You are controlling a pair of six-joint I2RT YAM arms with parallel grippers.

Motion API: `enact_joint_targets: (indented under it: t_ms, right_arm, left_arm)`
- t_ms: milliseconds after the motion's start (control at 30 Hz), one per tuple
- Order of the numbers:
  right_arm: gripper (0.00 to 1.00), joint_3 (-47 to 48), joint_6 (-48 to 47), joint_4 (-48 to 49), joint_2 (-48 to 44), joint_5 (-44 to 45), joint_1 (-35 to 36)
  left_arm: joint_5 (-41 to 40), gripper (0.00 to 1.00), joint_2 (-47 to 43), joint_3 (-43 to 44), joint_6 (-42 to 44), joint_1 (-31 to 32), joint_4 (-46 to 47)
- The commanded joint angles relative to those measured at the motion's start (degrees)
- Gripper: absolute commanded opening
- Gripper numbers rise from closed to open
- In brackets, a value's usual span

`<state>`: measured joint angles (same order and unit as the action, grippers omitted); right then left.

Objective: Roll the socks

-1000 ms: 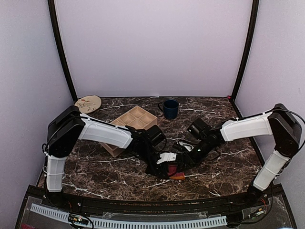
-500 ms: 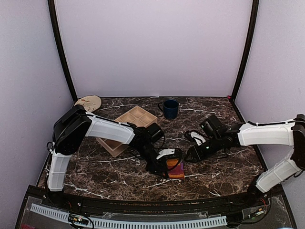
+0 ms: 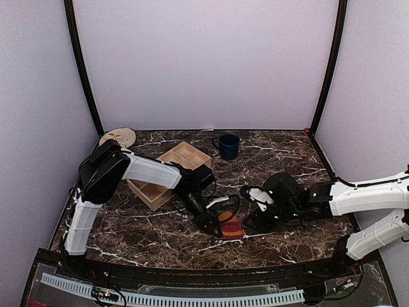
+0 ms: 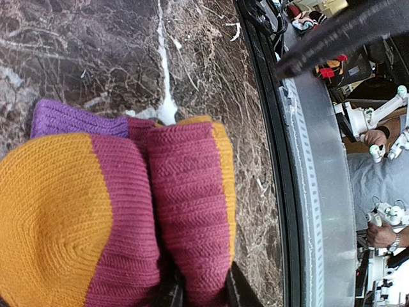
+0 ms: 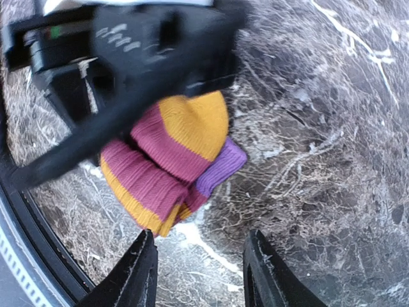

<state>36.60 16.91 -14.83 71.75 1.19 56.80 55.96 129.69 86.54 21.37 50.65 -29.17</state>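
Observation:
The socks show as one folded bundle (image 3: 231,226) of purple, orange and red stripes, lying on the marble near the front middle. My left gripper (image 3: 215,223) is shut on it from the left. In the left wrist view a red fold of the bundle (image 4: 192,217) is pinched between the fingertips (image 4: 171,295) of the left gripper (image 4: 201,291). My right gripper (image 3: 254,222) hangs just right of the bundle, open and apart from it. The right wrist view has the bundle (image 5: 172,160) ahead of the right gripper (image 5: 201,275), with bare marble between its fingers.
A wooden compartment box (image 3: 171,171) sits behind the left arm. A dark blue mug (image 3: 227,146) stands at the back middle and a tan round disc (image 3: 118,137) at the back left. The table's black front rail (image 4: 287,192) runs close to the bundle.
My right gripper has stayed open and risen a little. The left gripper keeps its hold and has shifted slightly left with the bundle.

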Motion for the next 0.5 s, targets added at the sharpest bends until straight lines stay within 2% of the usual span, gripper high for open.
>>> enact_joint_targets:
  t_ms: [0, 467]
  right_arm:
    - [0.43, -0.6, -3.4, 3.1, -0.8, 5.8, 3.8]
    - [0.43, 4.1, -13.1, 3.1, 8.0, 8.5, 11.3]
  left_arm:
    - [-3.1, 0.22, 3.5, -0.8, -1.1, -0.7, -6.1]
    - [-1.3, 0.22, 6.0, 1.0, -0.7, -1.5, -8.1]
